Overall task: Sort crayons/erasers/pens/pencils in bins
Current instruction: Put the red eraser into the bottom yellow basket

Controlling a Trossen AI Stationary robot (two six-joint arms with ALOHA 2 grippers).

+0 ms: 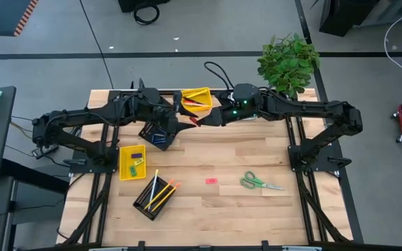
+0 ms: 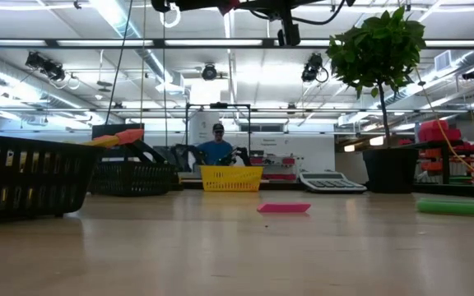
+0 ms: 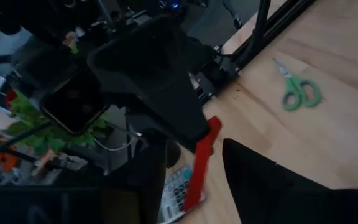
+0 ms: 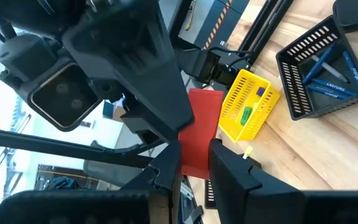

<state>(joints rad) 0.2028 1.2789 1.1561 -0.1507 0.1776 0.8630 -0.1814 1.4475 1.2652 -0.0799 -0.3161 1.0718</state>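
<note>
A: High view first. Both arms meeting over the far middle of the table, left gripper (image 1: 181, 120) and right gripper (image 1: 213, 117) nose to nose. Holding what?

B: Red flat block, clamped between the right gripper's fingers, up in the air, not in any bin. Looks like a handover.

A: Left gripper state?

B: Part open, cannot tell if closing. Sits right at the block, contact unclear.

A: Target?

B: Probably the far yellow bin (image 1: 199, 92), just behind the two grippers, red sticks already inside.

A: Tips for doing it well?

B: Keep the right grip firm until the left clearly has the block. Take a free stretch of the block, not the part already covered. Release only after that, then pull straight apart to avoid twisting it. Lower over the bin before letting go, no dropping from height.

A: Leftovers?

B: Pink eraser (image 1: 211, 180) loose on the near middle of the table.
</note>
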